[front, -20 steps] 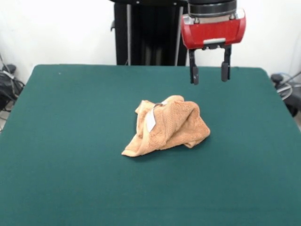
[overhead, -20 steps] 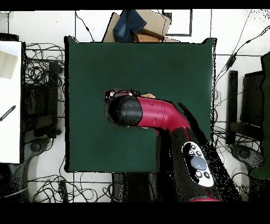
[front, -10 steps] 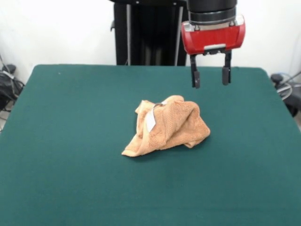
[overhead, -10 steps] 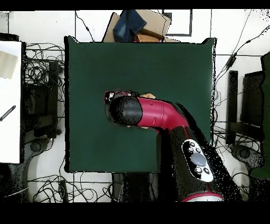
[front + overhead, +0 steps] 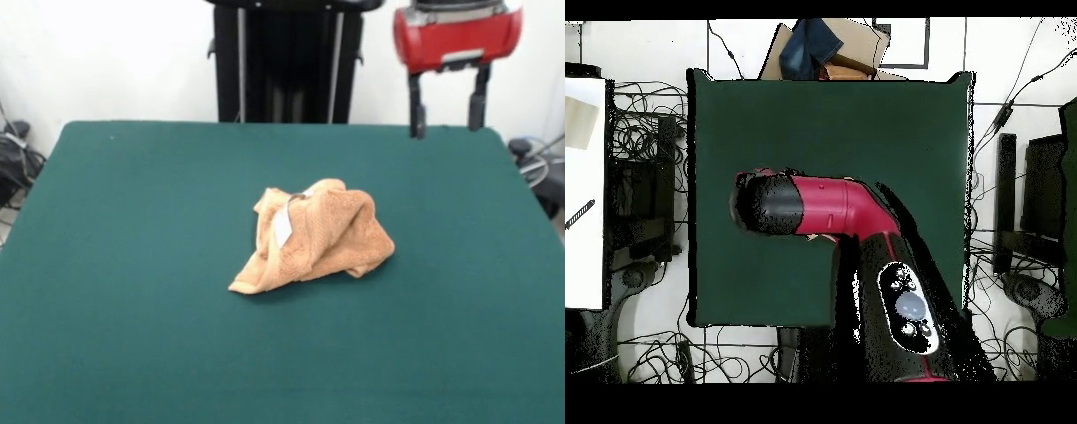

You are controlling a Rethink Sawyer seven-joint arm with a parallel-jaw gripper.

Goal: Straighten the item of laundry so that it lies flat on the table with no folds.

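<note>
orange-tan towel (image 5: 313, 237) lies bunched mid-tabletop (image 5: 132, 221), label showing, nothing flattened yet. gripper (image 5: 444, 117) hangs empty, jaws wide, high and off to one side. whole straightening remains.

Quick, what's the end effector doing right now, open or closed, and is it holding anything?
End effector: open, holding nothing, up in the air off to one side of the crumpled towel on the table.

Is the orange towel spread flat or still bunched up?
Bunched up. The towel sits in a crumpled heap on the table, folds overlapping, its white label showing on one side.
</note>
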